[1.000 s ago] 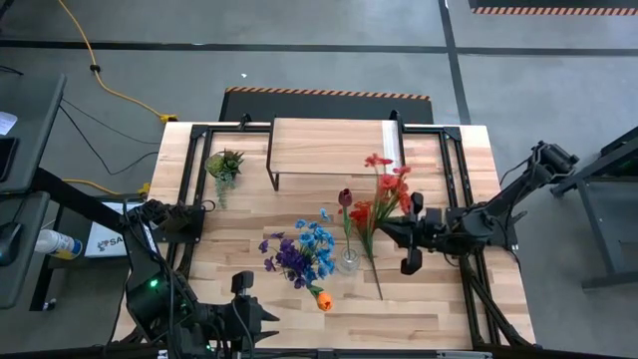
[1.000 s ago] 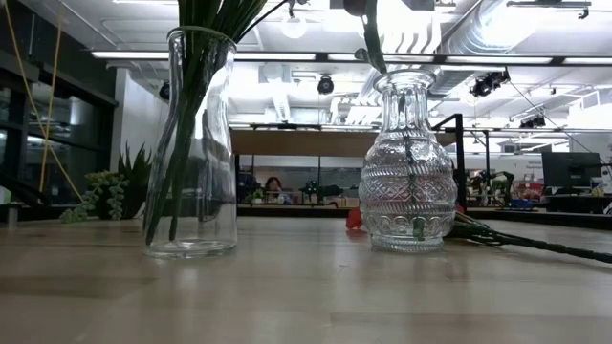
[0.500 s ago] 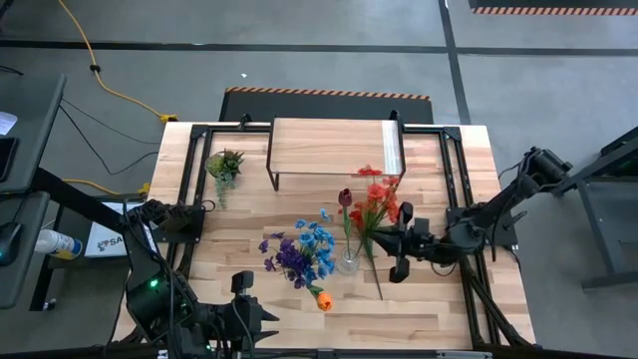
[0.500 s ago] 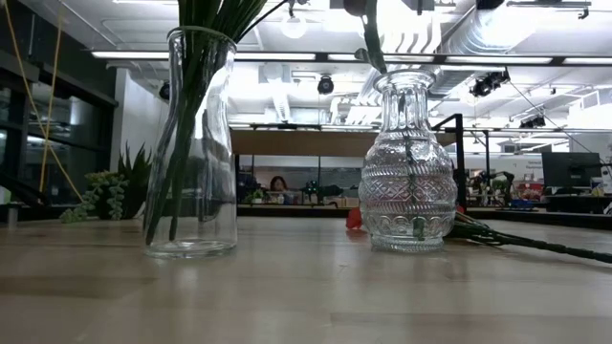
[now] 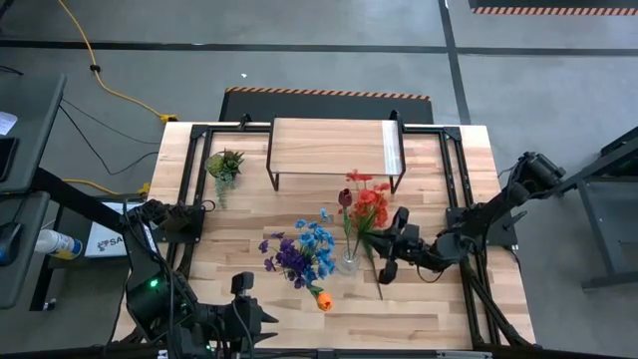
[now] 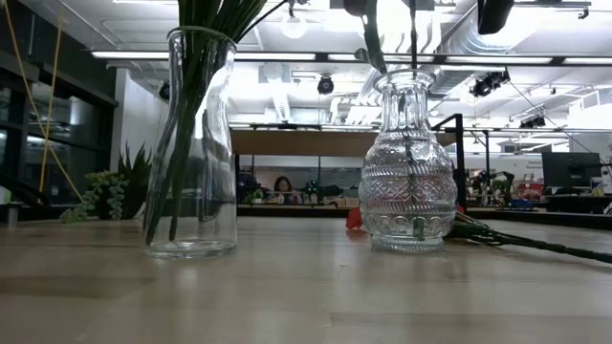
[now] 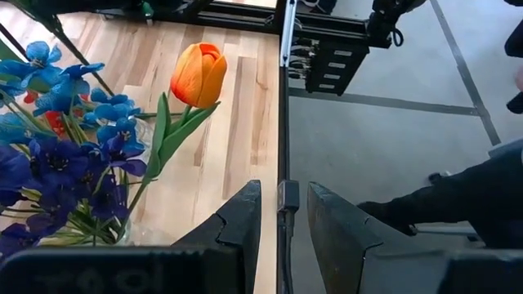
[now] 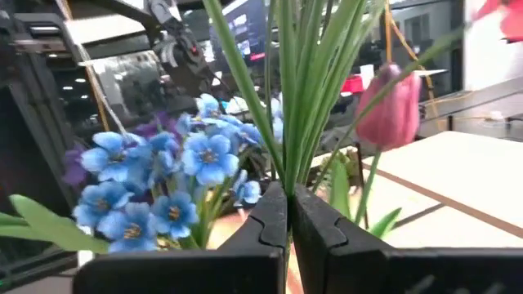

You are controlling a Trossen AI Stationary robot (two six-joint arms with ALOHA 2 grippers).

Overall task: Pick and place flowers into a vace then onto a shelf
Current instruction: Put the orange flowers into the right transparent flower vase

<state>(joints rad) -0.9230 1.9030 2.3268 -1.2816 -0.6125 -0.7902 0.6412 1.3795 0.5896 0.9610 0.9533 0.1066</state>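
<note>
R arm reaches in high from the right edge of the counter, its gripper clamped on green stems of the red flowers, which stand tilted just right of the patterned glass vase; more stems lie flat on the counter below it. A maroon tulip sits in that vase. L arm waits folded at the near-left corner, its gripper part open, holding nothing. Blue and purple flowers plus an orange tulip fill a plain vase left of the patterned one. Shelf stands far-centre, a small potted plant to its left. Grey floor, yellow cable beyond.
</note>
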